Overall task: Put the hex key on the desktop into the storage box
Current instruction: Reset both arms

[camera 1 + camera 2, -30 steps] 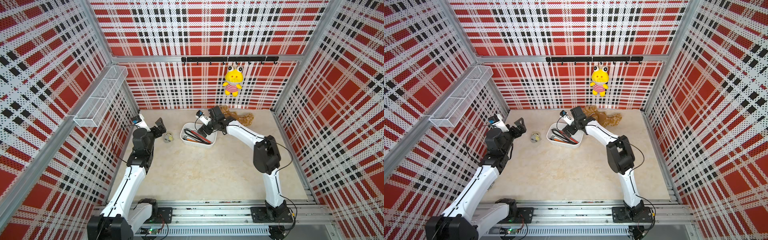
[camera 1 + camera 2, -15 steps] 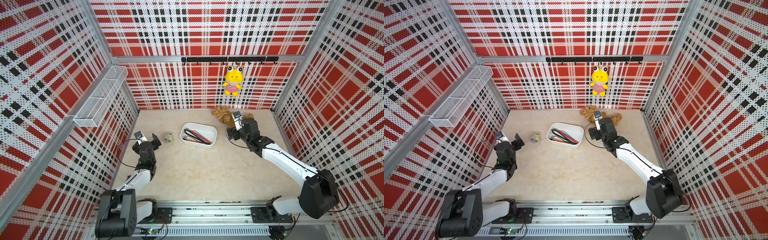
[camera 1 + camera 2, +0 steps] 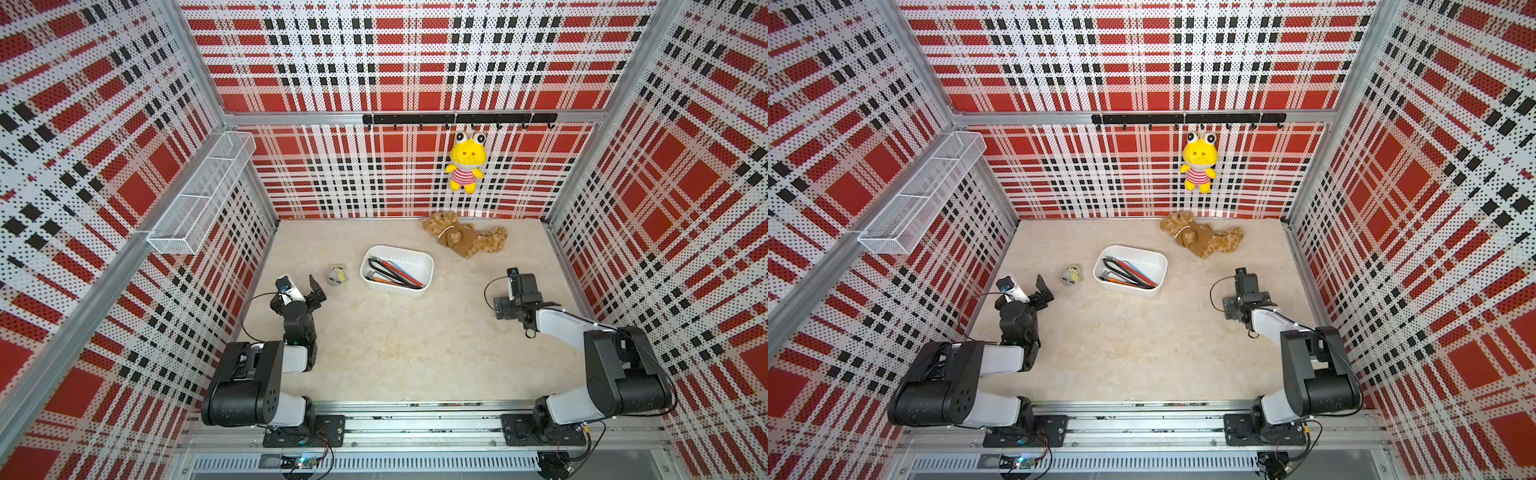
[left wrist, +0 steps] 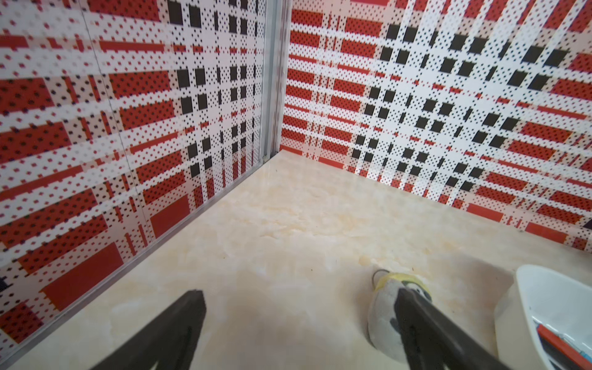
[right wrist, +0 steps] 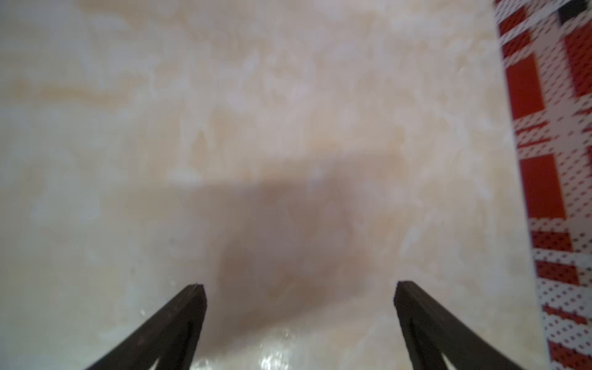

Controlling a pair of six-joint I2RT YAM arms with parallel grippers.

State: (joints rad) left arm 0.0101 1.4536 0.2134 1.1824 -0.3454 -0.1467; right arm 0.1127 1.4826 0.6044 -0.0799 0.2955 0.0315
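In both top views the storage box (image 3: pixel 390 289) sits on the bench (image 3: pixel 415 340) just below the middle of the frame. The hex key (image 3: pixel 376 262) lies inside it among slim red, blue and orange tools. The left gripper (image 4: pixel 299 293) hangs at the left edge of the bench with its fingers (image 4: pixel 179 323) well apart and nothing between them. In the left wrist view one finger crosses in front of a small grey and yellow soft toy (image 4: pixel 381 317), which lies just left of the box. The right gripper (image 5: pixel 299 285) hovers at the right side of the bench, well apart from the box, its fingers spread wide over bare surface. A brown teddy bear (image 3: pixel 461 240) lies at the upper right of the bench, and a yellow frog plush (image 3: pixel 466 164) hangs on the back wall above it.
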